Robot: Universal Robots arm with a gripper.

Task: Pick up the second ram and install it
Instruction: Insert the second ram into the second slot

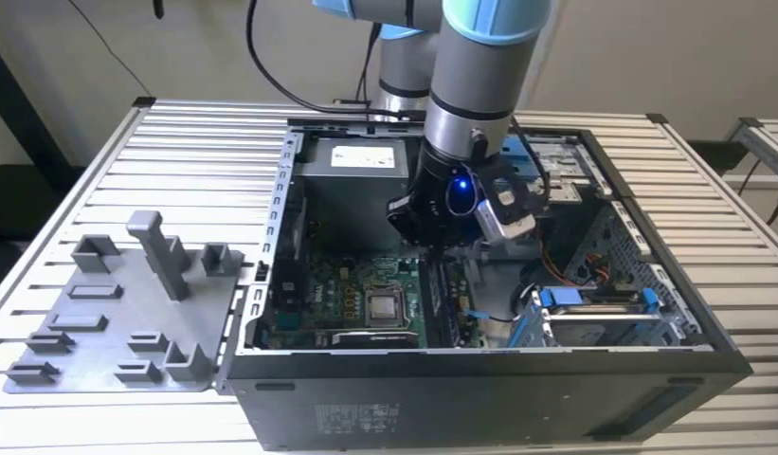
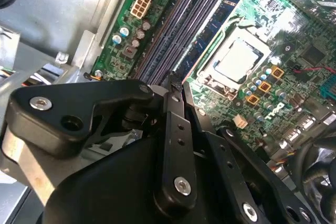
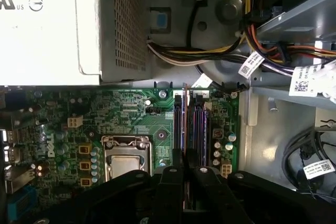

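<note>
Inside the open computer case, which lay on its side on a slatted metal table, the gripper hung low over the green circuit board. In the first wrist view its black fingers were drawn narrow on the thin edge of the second ram, which stood on edge along the row of memory slots beside the square silver chip. The case also held a pale power supply box with printed safety marks and a bundle of coloured cables carrying white barcode tags. Whether the stick was fully seated could not be told. A grey holder tray sat on the table at the exterior view's left, beside the case.
</note>
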